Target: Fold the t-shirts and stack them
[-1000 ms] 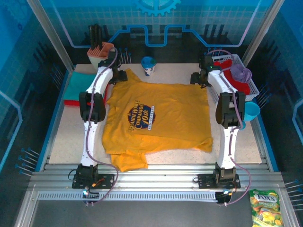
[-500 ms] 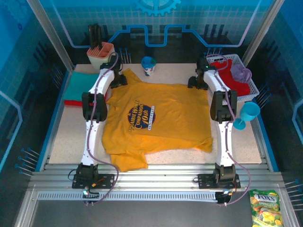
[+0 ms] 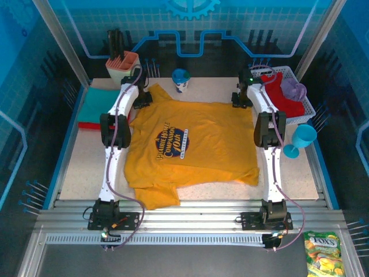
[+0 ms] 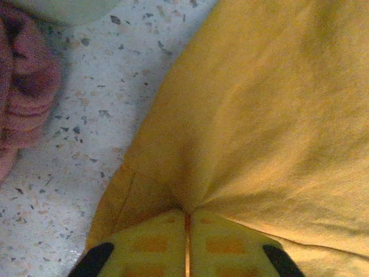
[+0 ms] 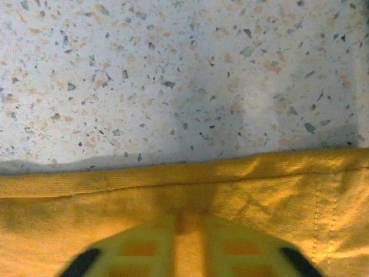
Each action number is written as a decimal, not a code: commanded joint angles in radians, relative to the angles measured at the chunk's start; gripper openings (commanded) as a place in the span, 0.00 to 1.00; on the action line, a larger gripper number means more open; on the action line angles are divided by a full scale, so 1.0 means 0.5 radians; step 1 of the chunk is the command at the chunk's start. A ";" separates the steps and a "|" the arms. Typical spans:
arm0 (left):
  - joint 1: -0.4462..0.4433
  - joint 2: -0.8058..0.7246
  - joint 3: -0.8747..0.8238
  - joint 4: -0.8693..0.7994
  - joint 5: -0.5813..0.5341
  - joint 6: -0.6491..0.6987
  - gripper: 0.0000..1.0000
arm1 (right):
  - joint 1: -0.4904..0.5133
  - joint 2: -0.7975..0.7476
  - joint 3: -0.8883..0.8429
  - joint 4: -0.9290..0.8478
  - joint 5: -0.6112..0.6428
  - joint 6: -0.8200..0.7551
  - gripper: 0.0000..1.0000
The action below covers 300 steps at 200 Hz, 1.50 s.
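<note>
Both pincers are still closing: left pincer (image 4: 186, 216), nearly shut, and right pincer (image 5: 189, 218) close on the mustard-yellow cotton t-shirt (image 3: 216, 138). It lies on the speckled counter (image 5: 173, 75) (inside a blue-walled booth (image 3: 259, 29)).

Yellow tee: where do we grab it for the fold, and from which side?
The two far corners of the yellow t-shirt, from above. It lies flat and spread, so only its thin edge offers a pinch; the left gripper and right gripper are closing there.
</note>
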 commanded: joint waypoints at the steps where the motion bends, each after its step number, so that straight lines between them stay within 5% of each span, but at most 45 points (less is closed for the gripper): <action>1: 0.021 0.027 0.055 -0.095 0.002 -0.003 0.02 | 0.040 0.001 0.018 -0.044 0.039 -0.017 0.09; 21: 0.031 0.009 0.052 -0.101 -0.008 -0.007 0.00 | 0.058 -0.095 -0.064 0.061 0.050 -0.013 0.00; 84: 0.049 -0.314 -0.179 -0.099 -0.014 -0.016 0.00 | 0.070 -0.394 -0.370 0.354 0.086 0.018 0.00; 143: 0.057 -0.678 -0.855 0.026 0.022 -0.119 0.00 | 0.070 -0.523 -0.541 0.364 0.111 -0.004 0.00; 161: 0.057 -0.815 -1.140 0.188 0.042 -0.147 0.00 | 0.046 -0.518 -0.519 0.371 0.113 0.014 0.43; 180: 0.059 -0.817 -1.130 0.152 0.058 -0.104 0.00 | 0.023 -0.426 -0.387 0.311 0.062 0.038 0.61; 201: 0.060 -0.805 -0.997 0.124 0.081 -0.059 0.52 | 0.023 -0.270 -0.159 0.156 0.101 0.049 0.75; 216: 0.061 -0.744 -0.789 0.115 0.106 -0.021 0.68 | 0.012 -0.196 -0.079 0.121 0.104 0.090 0.79; 259: 0.060 -0.291 -0.005 -0.030 0.145 0.066 0.75 | -0.019 -0.020 0.110 -0.018 0.069 0.194 0.83; 300: 0.058 -0.255 -0.117 0.203 0.141 0.035 0.74 | -0.052 0.060 0.113 -0.033 0.015 0.217 0.78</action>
